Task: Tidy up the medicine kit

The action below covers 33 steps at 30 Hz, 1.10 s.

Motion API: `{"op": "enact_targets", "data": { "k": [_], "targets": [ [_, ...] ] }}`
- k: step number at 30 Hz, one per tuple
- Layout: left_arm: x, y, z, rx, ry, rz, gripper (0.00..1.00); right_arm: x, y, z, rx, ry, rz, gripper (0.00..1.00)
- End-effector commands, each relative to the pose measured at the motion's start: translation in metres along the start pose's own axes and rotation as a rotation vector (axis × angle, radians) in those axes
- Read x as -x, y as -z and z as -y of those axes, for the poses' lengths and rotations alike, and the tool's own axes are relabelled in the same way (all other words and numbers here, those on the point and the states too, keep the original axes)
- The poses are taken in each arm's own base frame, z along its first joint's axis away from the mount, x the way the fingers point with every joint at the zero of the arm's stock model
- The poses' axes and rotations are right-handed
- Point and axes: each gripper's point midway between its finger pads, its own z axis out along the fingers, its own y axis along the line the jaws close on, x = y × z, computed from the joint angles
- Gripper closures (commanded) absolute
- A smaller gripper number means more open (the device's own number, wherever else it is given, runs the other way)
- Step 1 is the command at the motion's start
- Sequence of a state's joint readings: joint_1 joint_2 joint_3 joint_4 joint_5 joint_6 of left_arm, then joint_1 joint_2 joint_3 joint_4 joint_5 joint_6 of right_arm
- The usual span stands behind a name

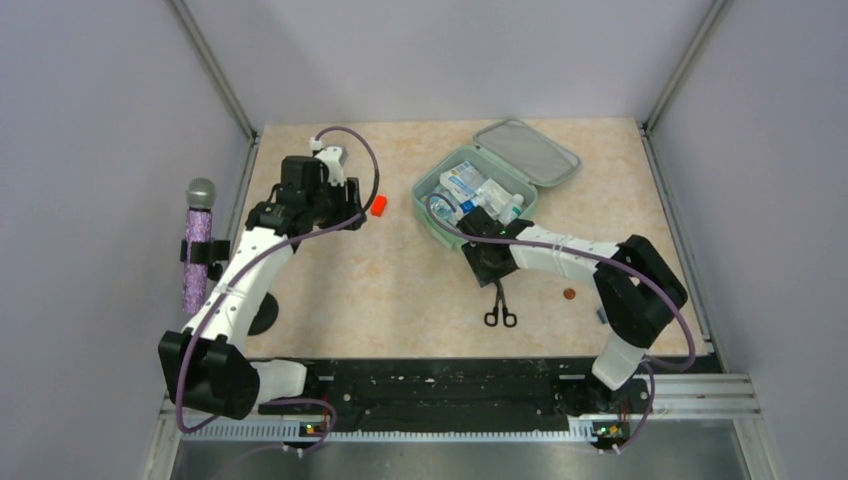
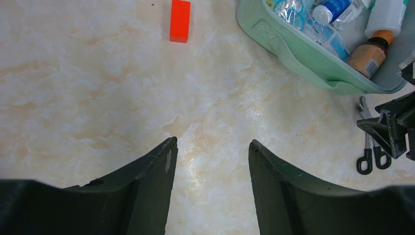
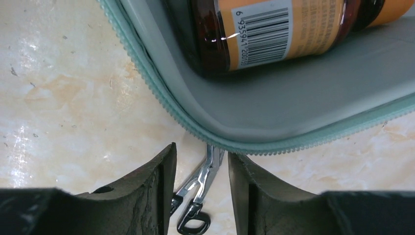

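The medicine kit (image 1: 424,190) is a mint-green box lying open at the back centre, lid (image 1: 527,152) flung back, holding packets and bottles. An amber bottle (image 3: 274,34) with an orange label lies inside its near wall (image 3: 254,117). Steel scissors (image 3: 205,178) with black handles lie on the table, blades against the kit's near edge (image 1: 500,308). My right gripper (image 3: 201,149) hangs low over them with a finger on either side, narrow gaps showing, open. My left gripper (image 2: 211,143) hovers open over bare table, near an orange block (image 2: 179,20).
A small brown coin (image 1: 568,294) lies right of the scissors. A purple-handled microphone (image 1: 198,245) is clipped at the left wall. Metal frame posts and grey walls close in the table on three sides. In the left wrist view the kit (image 2: 313,58) and scissors (image 2: 369,152) lie to the right.
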<state>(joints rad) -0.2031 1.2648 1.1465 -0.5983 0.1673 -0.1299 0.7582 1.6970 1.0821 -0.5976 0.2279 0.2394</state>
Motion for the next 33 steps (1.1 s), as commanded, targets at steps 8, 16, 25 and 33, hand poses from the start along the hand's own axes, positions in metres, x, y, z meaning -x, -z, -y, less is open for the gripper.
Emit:
{"op": "enact_targets", "data": {
  "k": [8, 16, 25, 33],
  "targets": [
    [0.026, 0.017, 0.005, -0.02, -0.005, 0.088, 0.4, 0.005, -0.018, 0.001, -0.039, -0.032, 0.012, 0.59],
    [0.02, 0.02, 0.011, -0.049, 0.003, 0.074, 0.4, -0.032, -0.024, 0.015, -0.053, -0.038, -0.065, 0.66],
    [0.007, 0.017, 0.023, -0.129, 0.015, 0.04, 0.41, -0.028, -0.019, 0.041, -0.041, -0.076, -0.037, 0.67],
    [0.008, 0.017, 0.027, -0.148, 0.024, 0.033, 0.42, -0.007, -0.005, 0.056, -0.072, -0.103, 0.039, 0.69]
  ]
}}
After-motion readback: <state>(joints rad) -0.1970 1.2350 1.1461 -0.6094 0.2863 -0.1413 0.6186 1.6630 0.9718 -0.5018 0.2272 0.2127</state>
